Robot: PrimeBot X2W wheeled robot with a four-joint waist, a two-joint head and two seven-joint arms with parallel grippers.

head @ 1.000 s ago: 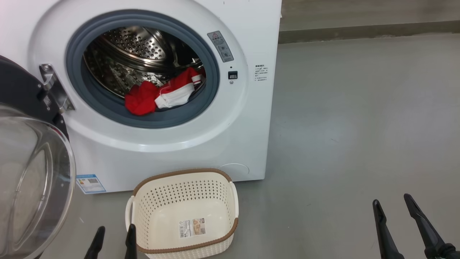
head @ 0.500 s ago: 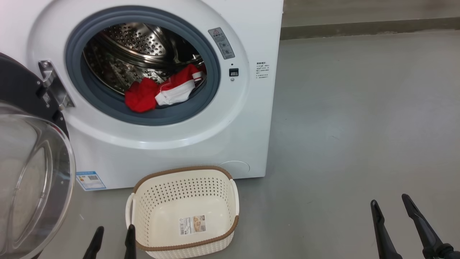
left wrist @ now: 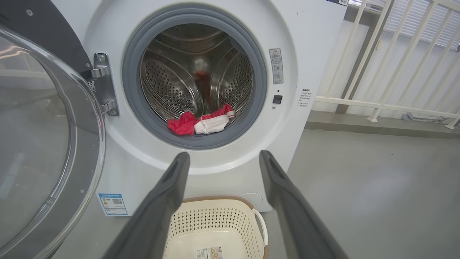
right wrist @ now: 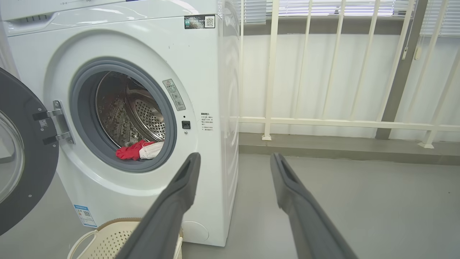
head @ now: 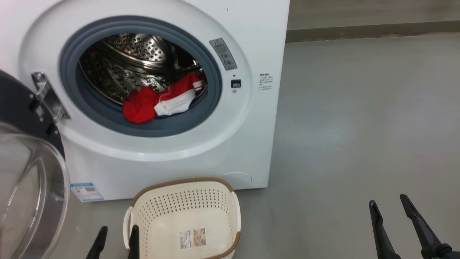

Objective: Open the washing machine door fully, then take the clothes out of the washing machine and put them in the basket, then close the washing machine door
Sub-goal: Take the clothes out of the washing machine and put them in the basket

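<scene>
Head view, and the door [head: 19, 108] hangs wide open at nine o'clock, glass bowl bulging our way off its steel hinge [head: 46, 97]. Washer [head: 172, 158] fills ten to twelve o'clock with the drum [head: 136, 46] exposed, and the clothes [head: 158, 102], red with white, lie heaped at the drum's six o'clock, spilling onto the grey gasket [head: 72, 90]. Basket [head: 179, 201] sits on the floor [head: 359, 108] at six o'clock, just in front of the washer, a paper label [head: 193, 238] on its bottom. Left gripper [head: 119, 227] pokes up at seven o'clock, fingers spread and empty, just beside the basket's left handle. Right gripper [head: 387, 199] at four o'clock, fingers apart too, empty, over bare floor well away from the basket. Right wrist view adds a white railing [right wrist: 323, 122] at two o'clock, beyond the washer.
</scene>
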